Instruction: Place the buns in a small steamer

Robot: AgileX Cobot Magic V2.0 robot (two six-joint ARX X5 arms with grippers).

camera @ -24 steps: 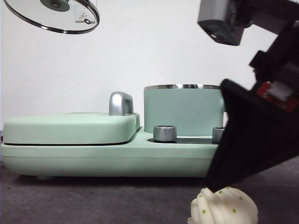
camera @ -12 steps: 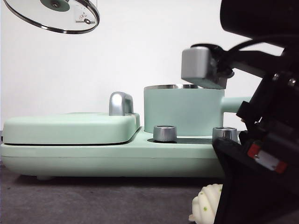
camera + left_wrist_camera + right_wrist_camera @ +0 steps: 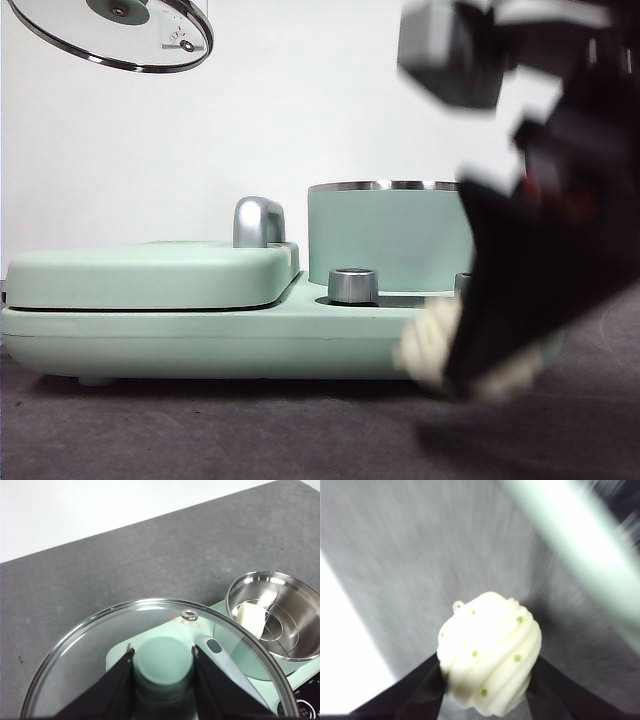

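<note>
Right fingers (image 3: pixel 485 690) clamped on ribbed bun (image 3: pixel 490 652), left fingers (image 3: pixel 162 667) on lid knob (image 3: pixel 162 662).

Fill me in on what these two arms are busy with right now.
The left gripper holds the glass lid up by its green knob, clear of the small steamer. The smooth bun already lies inside the pot on its wire rack. The right gripper is shut on the ribbed bun with green dots and carries it above the dark table. In the front view this arm is blurred with motion, in front of the steamer's right side.
</note>
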